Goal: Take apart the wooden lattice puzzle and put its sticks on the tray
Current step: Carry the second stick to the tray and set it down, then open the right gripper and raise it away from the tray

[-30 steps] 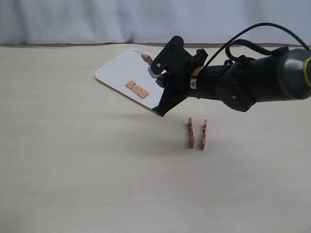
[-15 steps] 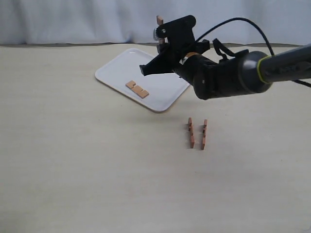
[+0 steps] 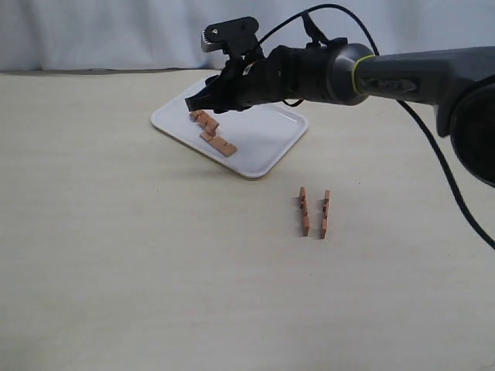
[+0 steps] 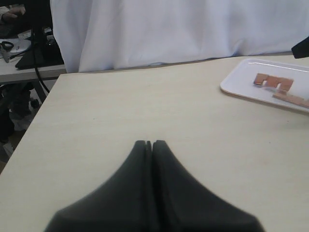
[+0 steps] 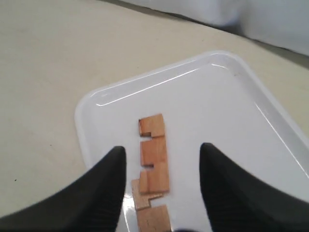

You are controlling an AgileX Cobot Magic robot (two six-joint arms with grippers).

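The white tray (image 3: 267, 139) lies at the back of the table. Two notched sticks rest on it, one (image 3: 203, 119) near its left corner and one (image 3: 220, 144) beside it. My right gripper (image 3: 204, 103) hovers open just above them, with nothing between its fingers. In the right wrist view the sticks (image 5: 153, 153) lie on the tray (image 5: 212, 96), under the open gripper (image 5: 161, 151). Of the lattice puzzle, two parallel sticks (image 3: 304, 210) (image 3: 325, 213) stand on edge on the table, apart from each other. My left gripper (image 4: 149, 143) is shut and empty above bare table.
The left wrist view has the tray (image 4: 239, 88) and its sticks (image 4: 274, 81) far off at one side. A white curtain (image 3: 116, 31) runs behind the table's far edge. The beige tabletop (image 3: 139, 263) stretches around the tray and the loose sticks.
My right gripper, which held a stick high over the tray's far side, has swung left and down. That stick now lies on the tray and the gripper is open.
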